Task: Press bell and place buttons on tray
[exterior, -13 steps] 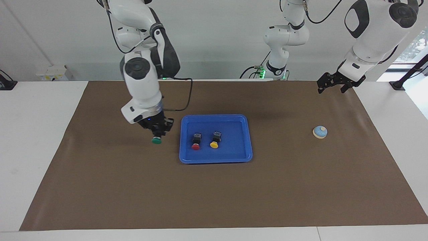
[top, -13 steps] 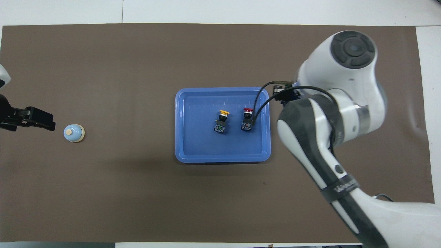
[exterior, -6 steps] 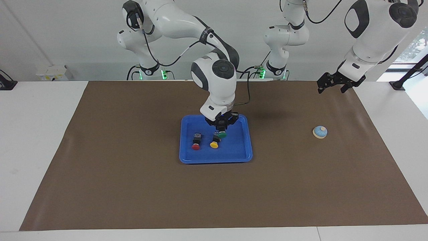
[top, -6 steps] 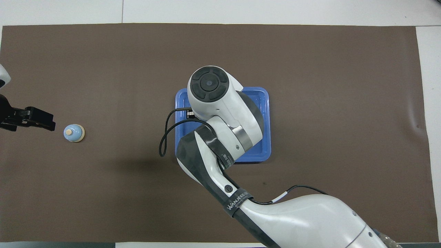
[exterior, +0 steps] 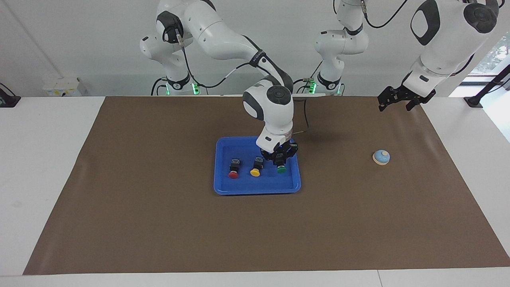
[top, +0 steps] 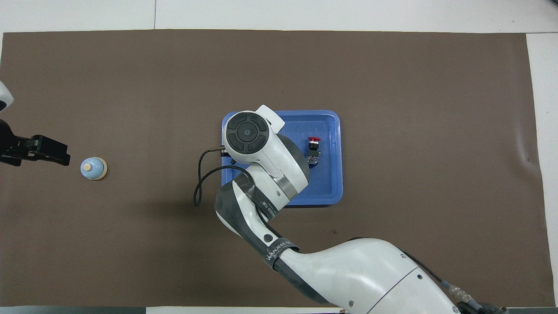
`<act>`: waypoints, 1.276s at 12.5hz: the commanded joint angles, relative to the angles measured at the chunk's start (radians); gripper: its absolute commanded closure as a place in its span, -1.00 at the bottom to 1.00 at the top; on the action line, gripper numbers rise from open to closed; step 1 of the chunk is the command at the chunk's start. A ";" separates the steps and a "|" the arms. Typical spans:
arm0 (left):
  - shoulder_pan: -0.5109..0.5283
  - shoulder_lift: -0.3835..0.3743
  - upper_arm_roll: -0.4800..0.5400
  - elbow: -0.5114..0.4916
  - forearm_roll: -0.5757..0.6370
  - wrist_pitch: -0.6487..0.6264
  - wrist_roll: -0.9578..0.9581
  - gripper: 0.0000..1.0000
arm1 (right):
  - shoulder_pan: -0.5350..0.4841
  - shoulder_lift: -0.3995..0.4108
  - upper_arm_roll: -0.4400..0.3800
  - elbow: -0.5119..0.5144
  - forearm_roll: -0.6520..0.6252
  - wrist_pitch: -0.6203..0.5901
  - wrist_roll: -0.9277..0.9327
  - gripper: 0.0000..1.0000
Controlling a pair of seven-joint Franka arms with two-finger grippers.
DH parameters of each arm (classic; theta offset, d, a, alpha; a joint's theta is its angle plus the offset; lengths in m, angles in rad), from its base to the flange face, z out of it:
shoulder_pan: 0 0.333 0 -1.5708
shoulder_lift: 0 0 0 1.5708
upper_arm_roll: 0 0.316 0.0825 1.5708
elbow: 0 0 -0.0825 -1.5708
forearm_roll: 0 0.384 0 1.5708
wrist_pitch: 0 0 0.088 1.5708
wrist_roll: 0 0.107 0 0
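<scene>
Right gripper (exterior: 281, 162): clamped on green button (exterior: 281, 170), now low inside tray (exterior: 257, 188), beside yellow button (exterior: 255, 172), near the rim.
Left gripper (exterior: 400, 98): jaws apart, waiting unmoved above mat's edge.
Bell (exterior: 381, 157): alone on open mat.

A bright blue tray (exterior: 257, 188) holds black-bodied buttons capped red (exterior: 233, 174), yellow (exterior: 255, 172) and green (exterior: 281, 170). The bell (exterior: 381, 157) is light blue on cream. A brown mat (exterior: 159, 223) covers the white desk (exterior: 36, 179).
</scene>
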 commanded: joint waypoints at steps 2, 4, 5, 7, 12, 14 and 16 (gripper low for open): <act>0.003 -0.007 -0.003 0.005 0.019 -0.012 -0.010 -1.00 | 0.000 -0.029 -0.004 -0.091 0.008 0.090 0.010 1.00; 0.003 -0.007 -0.003 0.005 0.019 -0.014 -0.010 -1.00 | 0.000 -0.032 -0.004 -0.102 0.007 0.106 0.044 -0.98; 0.003 -0.007 -0.003 0.005 0.019 -0.014 -0.010 -1.00 | 0.000 -0.032 -0.005 -0.095 0.008 0.097 0.054 -1.00; 0.001 -0.007 -0.003 0.005 0.019 -0.012 -0.010 -1.00 | -0.014 -0.047 -0.013 -0.086 0.011 0.057 0.085 -1.00; 0.003 -0.007 -0.003 0.005 0.019 -0.014 -0.010 -1.00 | -0.254 -0.240 -0.018 -0.091 0.010 -0.177 0.049 -1.00; 0.003 -0.007 -0.003 0.005 0.019 -0.014 -0.010 -1.00 | -0.363 -0.297 -0.018 -0.095 0.011 -0.268 -0.084 -1.00; 0.003 -0.007 -0.003 0.005 0.019 -0.014 -0.010 -1.00 | -0.463 -0.337 -0.016 -0.092 0.011 -0.357 -0.242 -1.00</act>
